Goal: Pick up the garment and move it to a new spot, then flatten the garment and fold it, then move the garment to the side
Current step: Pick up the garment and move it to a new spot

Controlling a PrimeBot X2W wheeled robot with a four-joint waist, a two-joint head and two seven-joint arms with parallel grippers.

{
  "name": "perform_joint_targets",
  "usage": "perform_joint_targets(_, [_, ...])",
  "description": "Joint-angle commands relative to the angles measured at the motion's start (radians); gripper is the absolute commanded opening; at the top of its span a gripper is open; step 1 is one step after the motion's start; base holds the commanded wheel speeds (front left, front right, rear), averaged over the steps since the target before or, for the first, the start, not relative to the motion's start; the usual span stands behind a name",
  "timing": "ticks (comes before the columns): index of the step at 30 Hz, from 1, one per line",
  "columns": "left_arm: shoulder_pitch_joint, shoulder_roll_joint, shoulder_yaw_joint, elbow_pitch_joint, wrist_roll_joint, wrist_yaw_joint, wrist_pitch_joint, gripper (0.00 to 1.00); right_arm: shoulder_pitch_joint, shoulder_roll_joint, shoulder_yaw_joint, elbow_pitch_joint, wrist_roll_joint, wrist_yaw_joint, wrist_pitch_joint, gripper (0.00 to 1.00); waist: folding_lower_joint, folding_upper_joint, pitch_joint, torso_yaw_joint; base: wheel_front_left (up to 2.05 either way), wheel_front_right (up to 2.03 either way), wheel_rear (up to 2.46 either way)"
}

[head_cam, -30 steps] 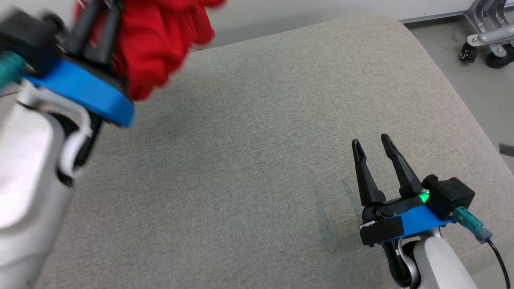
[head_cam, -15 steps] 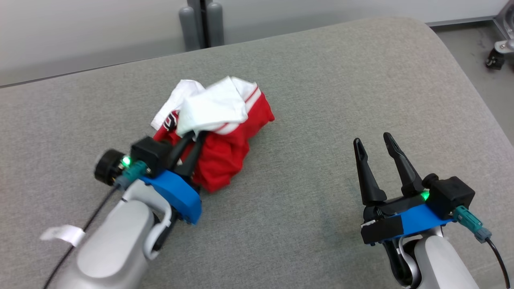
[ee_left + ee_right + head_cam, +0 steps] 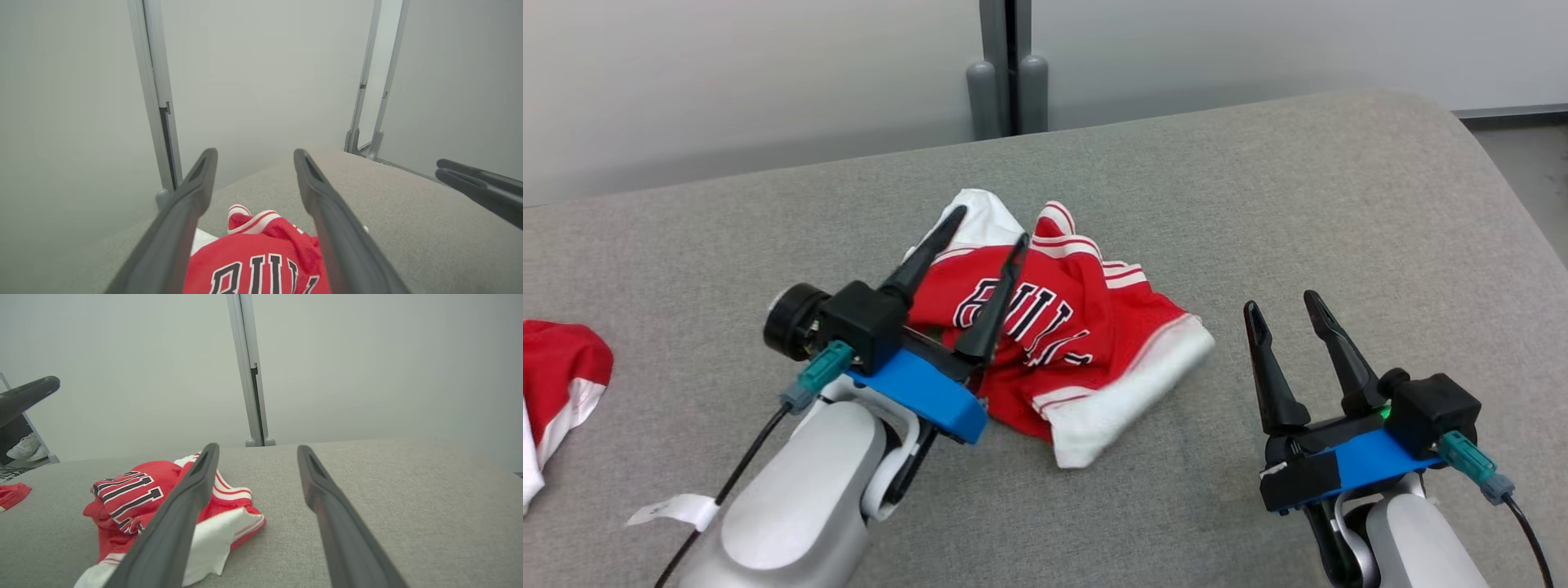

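The garment (image 3: 1086, 343), bunched in the left pincer (image 3: 991, 224) half a second ago, now lies released in the middle of the worktop (image 3: 1298, 204), and that pincer is spread just above it. It is a crumpled red jersey with white trim, black lettering facing up. Its long axis runs from far left to near right. The right pincer (image 3: 1280, 302) hovers spread near its white hem.

Crumpled red and white cloth (image 3: 560, 367) at the left edge of a grey fabric cushion (image 3: 1298, 204); grey metal posts (image 3: 1010, 90) behind its far edge.
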Motion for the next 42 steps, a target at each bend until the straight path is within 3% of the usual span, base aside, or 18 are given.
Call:
perform_joint_targets(1, [0.015,0.017,0.027,-0.017,0.008,0.019,-0.006,1.0,0.011,-0.004,-0.003,0.004,-0.008,0.0,-0.004,1.0,0.0,0.0,-0.005,0.011,0.0,0.0,0.0])
perform_joint_targets(8, [0.116,0.066,0.199,-0.096,0.024,0.09,-0.007,1.0,0.02,-0.004,-0.021,0.012,-0.023,0.0,-0.004,1.0,0.0,0.0,-0.034,0.067,0.0,0.0,0.0])
perform_joint_targets(17, [0.301,0.07,0.419,-0.162,0.077,0.117,-0.007,1.0,0.035,-0.004,-0.049,0.024,-0.038,0.0,-0.004,1.0,0.0,0.0,-0.076,0.143,0.0,0.0,0.0])
perform_joint_targets(27, [0.462,0.02,0.566,-0.169,0.15,0.097,-0.007,1.0,0.044,-0.004,-0.057,0.039,-0.045,0.0,-0.004,1.0,0.0,0.0,-0.106,0.195,0.0,0.0,0.0])
perform_joint_targets(42, [0.536,-0.069,0.665,-0.163,0.237,0.046,-0.007,1.0,0.074,-0.004,-0.08,0.067,-0.064,0.0,-0.004,1.0,0.0,0.0,-0.125,0.199,0.0,0.0,0.0])
